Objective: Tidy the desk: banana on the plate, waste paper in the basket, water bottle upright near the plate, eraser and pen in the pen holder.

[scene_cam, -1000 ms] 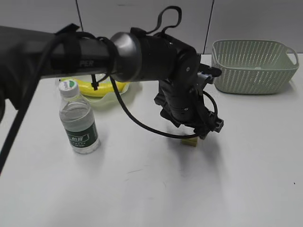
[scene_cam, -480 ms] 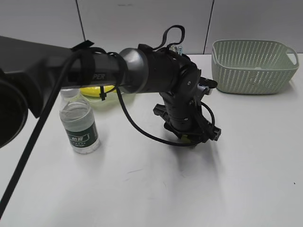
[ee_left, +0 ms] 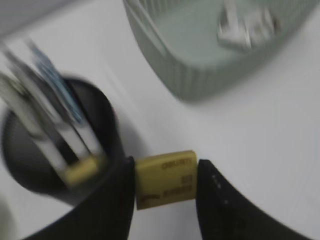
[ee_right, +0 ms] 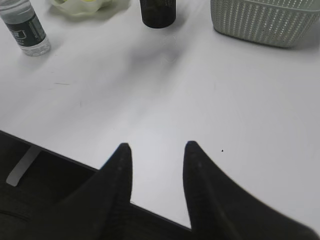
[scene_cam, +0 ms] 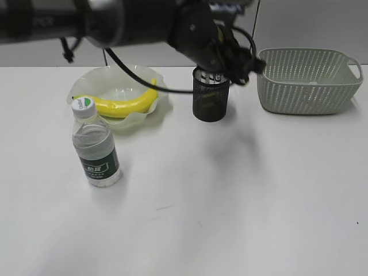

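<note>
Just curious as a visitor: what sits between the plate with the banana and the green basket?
The black mesh pen holder stands between the plate and the basket, with bare desk beside it, in the exterior view.

Bright, even light with soft shadows on the desk (scene_cam: 241,218); left wrist view heavily motion-blurred.

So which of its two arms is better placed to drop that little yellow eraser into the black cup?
The left. Its gripper already holds the eraser right beside the pen holder. The right gripper hangs empty over bare desk, far off.
</note>
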